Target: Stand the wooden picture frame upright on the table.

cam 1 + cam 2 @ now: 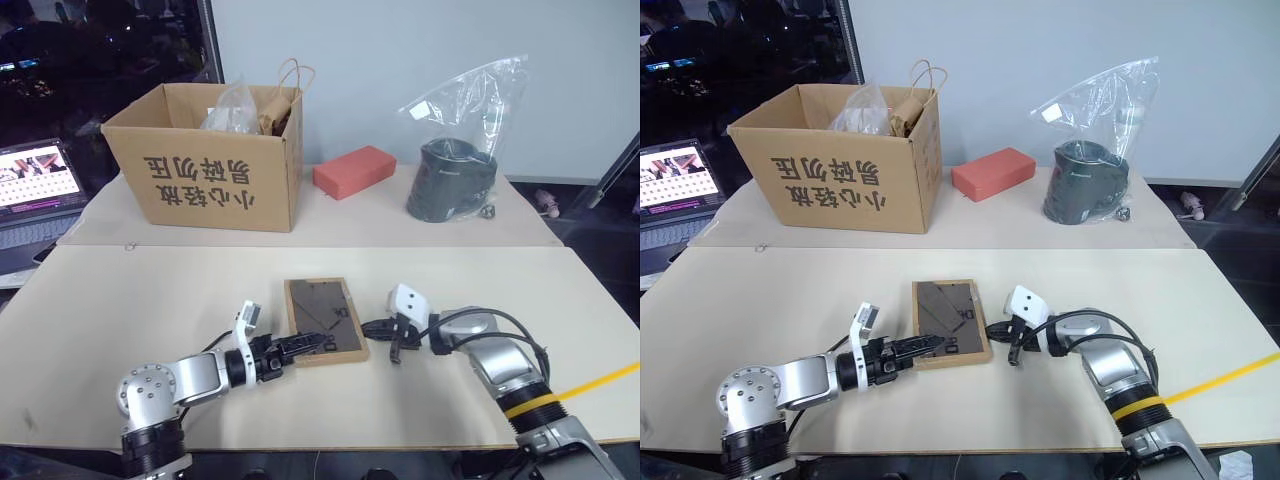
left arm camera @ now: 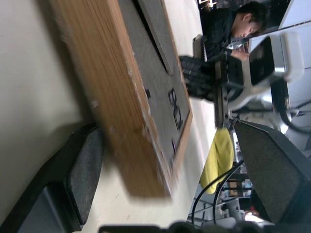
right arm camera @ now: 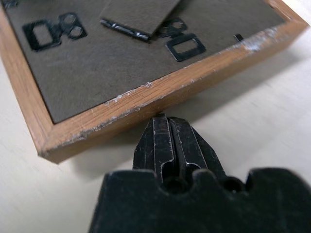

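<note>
The wooden picture frame (image 1: 323, 318) lies flat on the table (image 1: 150, 300), its dark back and folded easel stand facing up. My left gripper (image 1: 303, 346) is open at the frame's near left corner. In the left wrist view that corner of the frame (image 2: 146, 97) sits between the gripper's two spread fingers (image 2: 82, 174). My right gripper (image 1: 373, 328) is shut, and its fingertips (image 3: 165, 127) press against the frame's right edge (image 3: 160, 92) at table level.
A cardboard box (image 1: 205, 155) holding bags stands at the back left. A red block (image 1: 353, 171) and a plastic bag with a dark object (image 1: 455, 175) are at the back. A laptop (image 1: 30, 185) sits far left. A person (image 2: 233, 24) sits beyond the table.
</note>
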